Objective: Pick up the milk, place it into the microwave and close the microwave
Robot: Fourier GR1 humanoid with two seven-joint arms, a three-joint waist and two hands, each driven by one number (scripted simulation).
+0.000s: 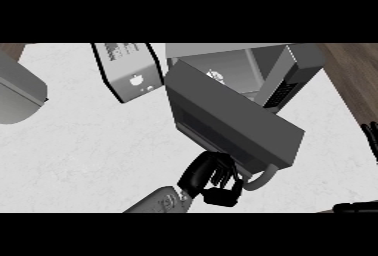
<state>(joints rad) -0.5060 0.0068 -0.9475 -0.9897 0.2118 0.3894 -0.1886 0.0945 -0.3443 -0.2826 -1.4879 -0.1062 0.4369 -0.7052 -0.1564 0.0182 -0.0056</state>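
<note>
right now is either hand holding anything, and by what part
The left hand has its fingers curled at the microwave door, at its lower edge beside the handle. The right hand holds nothing.

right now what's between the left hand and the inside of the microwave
In the head view, the microwave's half-open door lies between them. The left hand is at the door's lower edge by its handle, and the microwave cavity is behind the door.

- The left hand (210, 177) has its fingers curled against the lower edge of the microwave door (232, 125).
- Beyond the hand, past the half-swung door, sits the microwave (295, 65).
- The right hand (369, 142) shows at the far right edge.
- A white carton (129, 70) lies far up-left of the left hand.
</note>
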